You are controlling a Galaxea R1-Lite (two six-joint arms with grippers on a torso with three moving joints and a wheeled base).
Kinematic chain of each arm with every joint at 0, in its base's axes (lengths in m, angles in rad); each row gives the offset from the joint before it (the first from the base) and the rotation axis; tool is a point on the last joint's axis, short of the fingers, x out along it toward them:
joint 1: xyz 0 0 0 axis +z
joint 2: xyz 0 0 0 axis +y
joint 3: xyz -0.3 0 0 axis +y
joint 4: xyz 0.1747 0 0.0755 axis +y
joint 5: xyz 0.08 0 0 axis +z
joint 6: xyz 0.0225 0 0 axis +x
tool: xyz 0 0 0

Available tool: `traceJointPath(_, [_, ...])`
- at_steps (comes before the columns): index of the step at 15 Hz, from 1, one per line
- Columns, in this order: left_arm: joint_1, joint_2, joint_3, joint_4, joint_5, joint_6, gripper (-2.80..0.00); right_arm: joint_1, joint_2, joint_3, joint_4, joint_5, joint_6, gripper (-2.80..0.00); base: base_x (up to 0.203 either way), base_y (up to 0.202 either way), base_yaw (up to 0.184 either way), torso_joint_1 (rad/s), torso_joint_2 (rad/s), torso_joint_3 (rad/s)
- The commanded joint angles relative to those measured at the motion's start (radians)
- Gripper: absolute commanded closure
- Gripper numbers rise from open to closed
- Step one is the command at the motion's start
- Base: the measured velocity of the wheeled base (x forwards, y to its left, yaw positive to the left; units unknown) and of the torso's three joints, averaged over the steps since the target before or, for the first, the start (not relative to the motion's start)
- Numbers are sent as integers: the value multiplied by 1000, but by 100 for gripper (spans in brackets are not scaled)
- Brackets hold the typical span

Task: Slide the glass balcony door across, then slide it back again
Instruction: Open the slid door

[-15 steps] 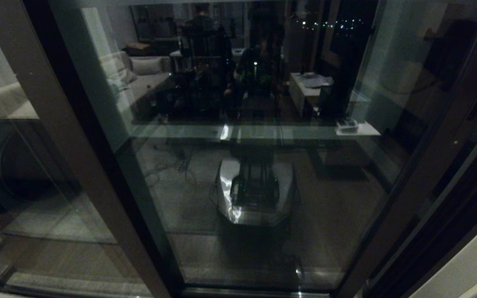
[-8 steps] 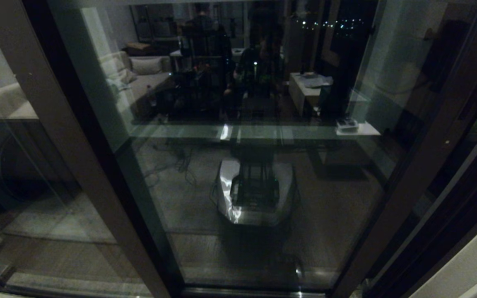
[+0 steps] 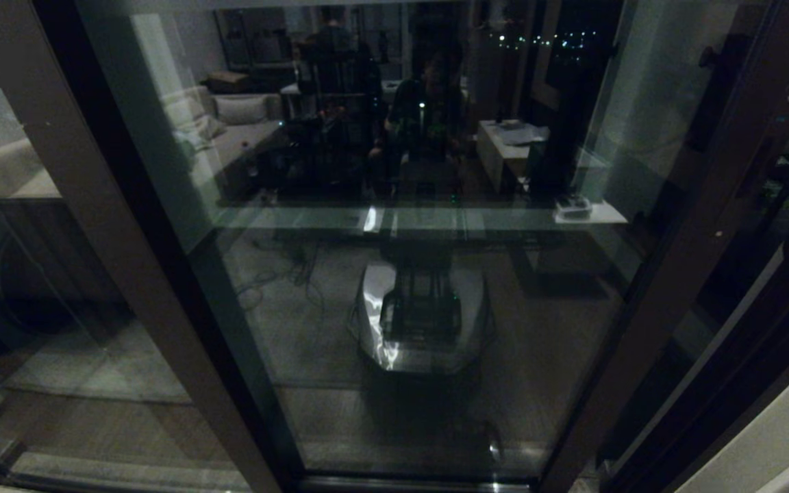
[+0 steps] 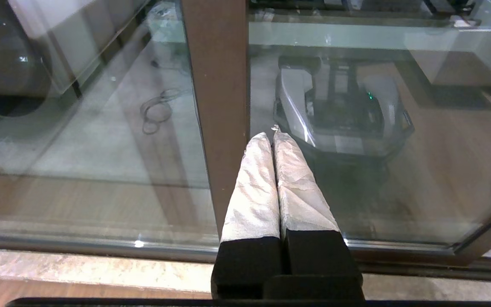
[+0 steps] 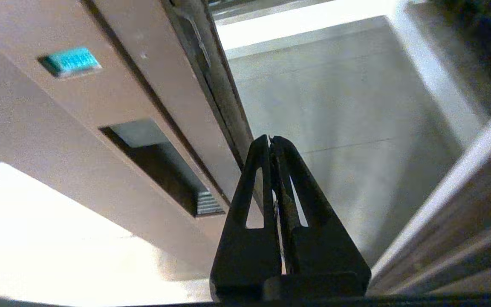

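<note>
The glass balcony door [image 3: 435, 383] fills the head view; its brown handle-side stile [image 3: 679, 274] slants down the right. The right wrist view shows that stile [image 5: 113, 85] close up, with its recessed slot handle [image 5: 160, 166] and a teal sticker [image 5: 70, 61]. My right gripper [image 5: 270, 138] is shut and empty, its tips against the door's outer edge [image 5: 224, 98], just beyond the slot. My left gripper [image 4: 271, 134] is shut, its white-wrapped fingers [image 4: 254, 192] low in front of a plain brown stile [image 4: 218, 85]. Neither gripper can be made out in the dark head view.
A dark gap [image 3: 730, 356] lies between the door's edge and the right jamb [image 5: 463, 221]. A white wall [image 3: 778, 438] stands at the far right. The floor track [image 4: 100, 247] and stone threshold [image 4: 79, 268] run below. The glass reflects my base [image 3: 425, 322].
The door's handle-side stile has slid to the left across the head view, and the gap at the right jamb has widened.
</note>
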Motion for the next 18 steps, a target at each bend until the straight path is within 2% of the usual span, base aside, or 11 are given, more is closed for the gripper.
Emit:
traceJointPath(1, [0, 0, 2, 0, 0, -1, 0, 32, -18, 17, 1, 7, 1, 0, 0, 0, 0, 0, 0, 0])
traceJointPath(8, [0, 0, 2, 0, 0, -1, 0, 139, -46, 44, 1, -2, 29, 0, 0, 0, 0, 0, 0, 0])
traceJointPath(12, [0, 0, 2, 0, 0, -1, 0, 211, -46, 55, 1, -81, 30, 0, 0, 0, 0, 0, 0, 0])
traceJointPath(15, [0, 0, 2, 0, 0, -1, 0, 286, -50, 67, 1, -90, 48, 0, 0, 0, 0, 0, 0, 0])
traceJointPath(18, [0, 0, 2, 0, 0, -1, 0, 317, -62, 72, 1, -90, 64, 0, 0, 0, 0, 0, 0, 0])
